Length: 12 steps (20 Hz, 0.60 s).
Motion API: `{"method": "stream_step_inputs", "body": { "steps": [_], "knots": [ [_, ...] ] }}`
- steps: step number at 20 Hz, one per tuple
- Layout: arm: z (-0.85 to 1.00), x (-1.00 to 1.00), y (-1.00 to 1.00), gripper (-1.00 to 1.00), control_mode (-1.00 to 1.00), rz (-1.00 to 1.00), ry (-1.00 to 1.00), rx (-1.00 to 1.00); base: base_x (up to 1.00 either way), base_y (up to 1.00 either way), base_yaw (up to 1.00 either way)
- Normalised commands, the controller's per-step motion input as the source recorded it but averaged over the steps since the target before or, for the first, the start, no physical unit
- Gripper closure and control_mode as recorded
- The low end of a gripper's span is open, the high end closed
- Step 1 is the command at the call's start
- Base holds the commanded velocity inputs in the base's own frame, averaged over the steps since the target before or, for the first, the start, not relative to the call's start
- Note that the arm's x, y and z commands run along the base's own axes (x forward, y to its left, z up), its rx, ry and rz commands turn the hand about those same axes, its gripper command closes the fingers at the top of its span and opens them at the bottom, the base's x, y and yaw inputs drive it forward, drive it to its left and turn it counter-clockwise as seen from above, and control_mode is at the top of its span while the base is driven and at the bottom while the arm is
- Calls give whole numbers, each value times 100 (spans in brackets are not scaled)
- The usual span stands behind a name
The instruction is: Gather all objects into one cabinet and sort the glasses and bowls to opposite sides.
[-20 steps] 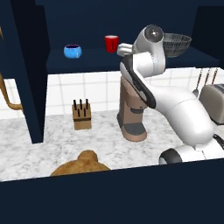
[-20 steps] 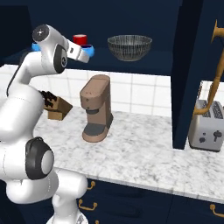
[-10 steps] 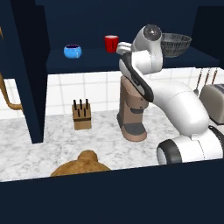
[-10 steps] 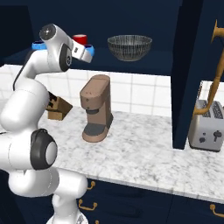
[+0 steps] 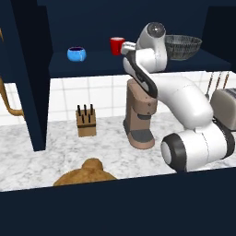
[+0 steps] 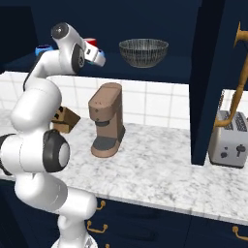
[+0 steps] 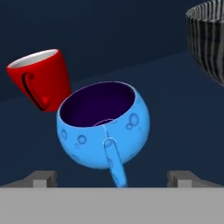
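Gaping empty, tool (image 7: pixel 111 177) before blue mug (image 7: pixel 104 127), red cup (image 7: pixel 41 78) seemingly touching, mesh bowl (image 7: pixel 210 41) apart.

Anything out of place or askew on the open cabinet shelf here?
Nothing spilled or damaged. The small red cup stands between a bright-blue round mug and the wide grey mesh bowl, so the cup and mug share one side, with the bowl on the other.
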Motion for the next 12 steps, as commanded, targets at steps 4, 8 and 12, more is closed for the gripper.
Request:
{"method": "stream_step_inputs", "body": {
  "steps": [4, 8, 12],
  "knots": [
    [-11, 30, 0, -100, -100, 0, 0, 0, 0, 0, 0],
    [-9, 29, 0, -100, -100, 0, 0, 0, 0, 0, 0],
    [-2, 8, 0, -100, -100, 0, 0, 0, 0, 0, 0]
  ]
}}
